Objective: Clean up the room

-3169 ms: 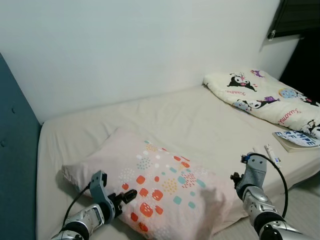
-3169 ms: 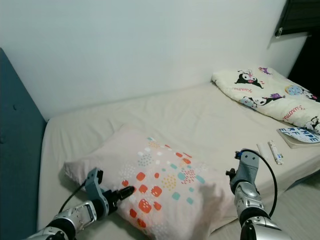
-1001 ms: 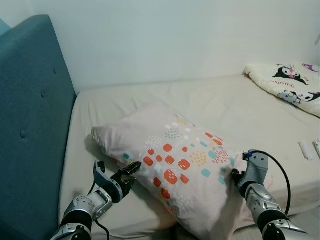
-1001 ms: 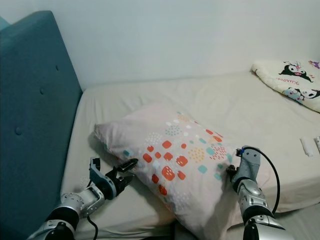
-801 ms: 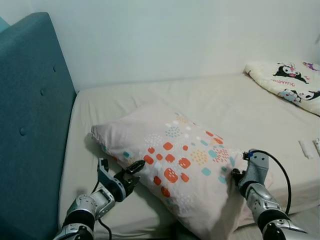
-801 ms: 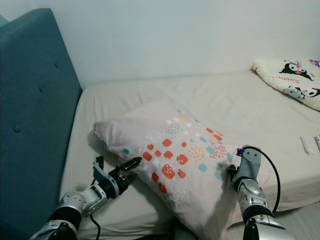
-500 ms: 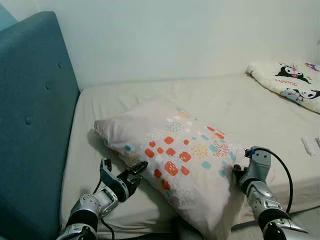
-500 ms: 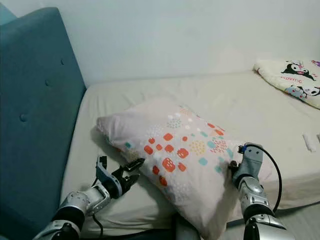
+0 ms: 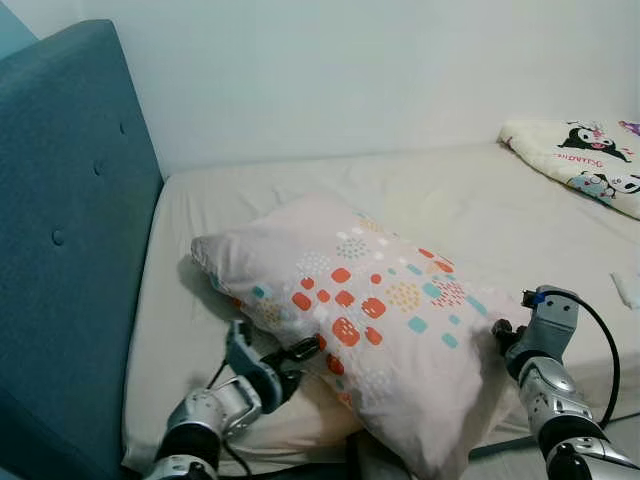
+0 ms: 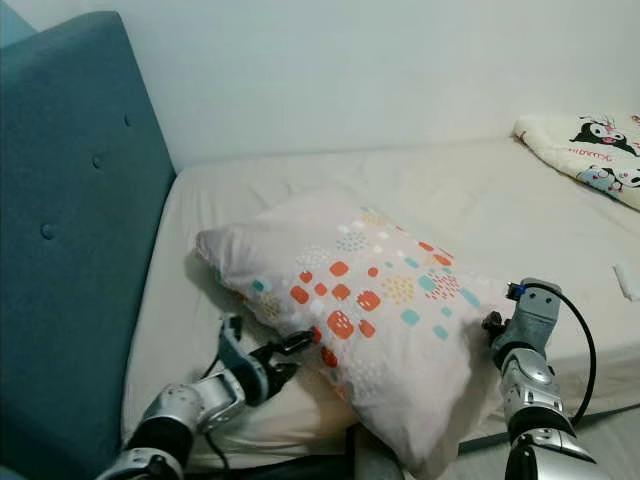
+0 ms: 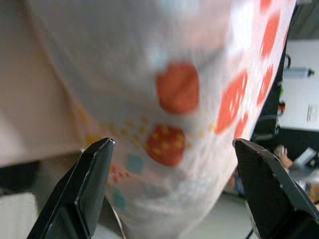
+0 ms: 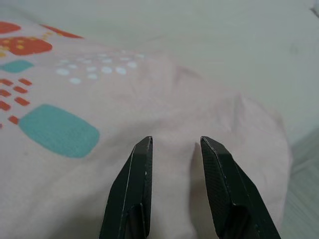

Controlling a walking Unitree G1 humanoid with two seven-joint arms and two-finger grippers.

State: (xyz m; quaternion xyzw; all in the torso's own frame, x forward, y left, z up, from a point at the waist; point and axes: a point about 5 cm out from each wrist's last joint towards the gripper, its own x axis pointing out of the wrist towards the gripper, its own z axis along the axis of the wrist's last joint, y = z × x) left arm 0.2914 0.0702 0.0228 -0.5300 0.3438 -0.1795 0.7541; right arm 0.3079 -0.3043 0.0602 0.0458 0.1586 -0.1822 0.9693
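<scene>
A pale pink pillow [image 9: 370,290] with orange, teal and white patches lies slanted on the bed [image 9: 480,210], its near end hanging over the front edge. My left gripper [image 9: 303,355] is open at the pillow's lower left side, fingers tucked against its underside. In the left wrist view that left gripper [image 11: 172,143] stands wide apart with the pillow's printed fabric bulging between the fingers. My right gripper [image 9: 500,333] is at the pillow's right corner. In the right wrist view this gripper [image 12: 175,141] shows a narrow gap and lies over the pillow's fabric [image 12: 75,124].
A tall teal padded headboard [image 9: 70,250] borders the bed on the left, with a white wall behind. A folded cartoon-print blanket [image 9: 580,165] lies at the far right. A small white item [image 9: 630,290] sits at the right edge.
Both grippers have shifted to the right along the pillow. The left one now reaches further under its lower edge. The pillow has stayed about as far from the headboard.
</scene>
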